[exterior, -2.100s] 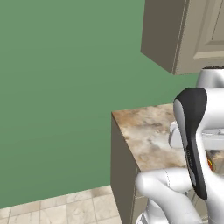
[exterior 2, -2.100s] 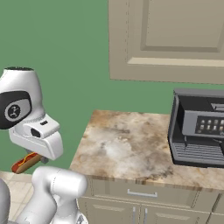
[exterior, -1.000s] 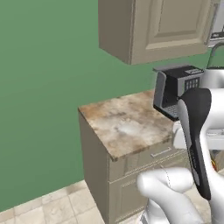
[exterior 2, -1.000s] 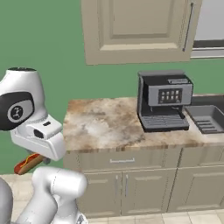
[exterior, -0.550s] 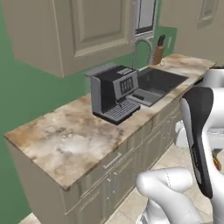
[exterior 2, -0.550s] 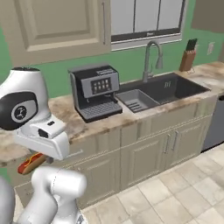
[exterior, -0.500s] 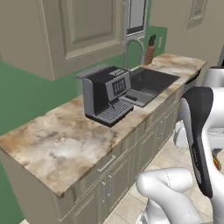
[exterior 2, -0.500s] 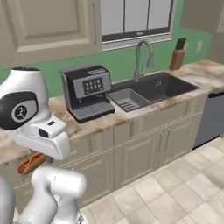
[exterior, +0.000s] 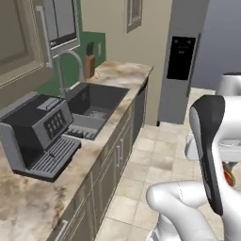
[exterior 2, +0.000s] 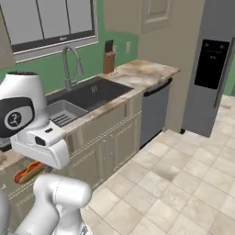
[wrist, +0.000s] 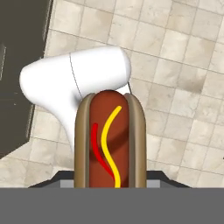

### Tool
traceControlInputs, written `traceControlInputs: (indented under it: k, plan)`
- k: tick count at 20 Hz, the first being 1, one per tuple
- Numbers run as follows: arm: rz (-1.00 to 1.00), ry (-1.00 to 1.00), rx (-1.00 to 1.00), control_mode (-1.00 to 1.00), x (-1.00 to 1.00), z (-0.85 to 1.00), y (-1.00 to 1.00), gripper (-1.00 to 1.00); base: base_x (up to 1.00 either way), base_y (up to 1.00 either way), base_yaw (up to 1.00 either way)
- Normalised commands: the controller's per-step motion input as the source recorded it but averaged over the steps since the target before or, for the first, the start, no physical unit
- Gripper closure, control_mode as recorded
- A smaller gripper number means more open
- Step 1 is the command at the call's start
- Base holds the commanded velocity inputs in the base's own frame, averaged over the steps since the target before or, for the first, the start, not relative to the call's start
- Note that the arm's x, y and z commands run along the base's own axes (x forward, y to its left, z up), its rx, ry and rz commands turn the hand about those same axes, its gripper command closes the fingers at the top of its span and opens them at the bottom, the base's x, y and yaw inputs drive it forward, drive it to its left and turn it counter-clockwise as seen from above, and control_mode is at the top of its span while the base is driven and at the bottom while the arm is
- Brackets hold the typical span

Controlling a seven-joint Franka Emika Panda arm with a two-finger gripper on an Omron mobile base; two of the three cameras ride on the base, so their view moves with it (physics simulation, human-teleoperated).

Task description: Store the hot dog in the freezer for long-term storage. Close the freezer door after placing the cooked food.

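Carrying the hot dog (wrist: 109, 140) clamped in the tool (wrist: 109, 186), its length across the tool. Freezer door (exterior 2: 212, 69) stands well ahead, beyond the sink (exterior 2: 89, 94).

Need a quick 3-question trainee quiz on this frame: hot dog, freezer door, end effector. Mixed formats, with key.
1. True or false: the end effector is shut on the hot dog.
2. The freezer door with the black dispenser panel is: A) wide open, B) shut, C) lying on the floor.
3. Fill in: in the right base view, the grey appliance under the counter between the sink and the freezer is the ____.

Key: 1 true; 2 B; 3 dishwasher.
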Motion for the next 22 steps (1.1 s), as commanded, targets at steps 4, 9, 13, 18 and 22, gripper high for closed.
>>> traceControlInputs:
  k: [4, 9, 13, 18, 22]
  plan:
    - [0.00, 0.00, 0.00, 1.00, 0.00, 0.00, 0.00, 1.00, 1.00, -0.76, -0.19]
    - [0.00, 0.00, 0.00, 1.00, 0.00, 0.00, 0.00, 1.00, 1.00, -0.77, -0.19]
    - [0.00, 0.00, 0.00, 1.00, 0.00, 0.00, 0.00, 1.00, 0.76, -0.62, -0.52]
    - [0.00, 0.00, 0.00, 1.00, 0.00, 0.00, 0.00, 1.00, 0.67, -0.58, -0.59]
    - [0.00, 0.00, 0.00, 1.00, 0.00, 0.00, 0.00, 1.00, 0.88, -0.55, -0.52]
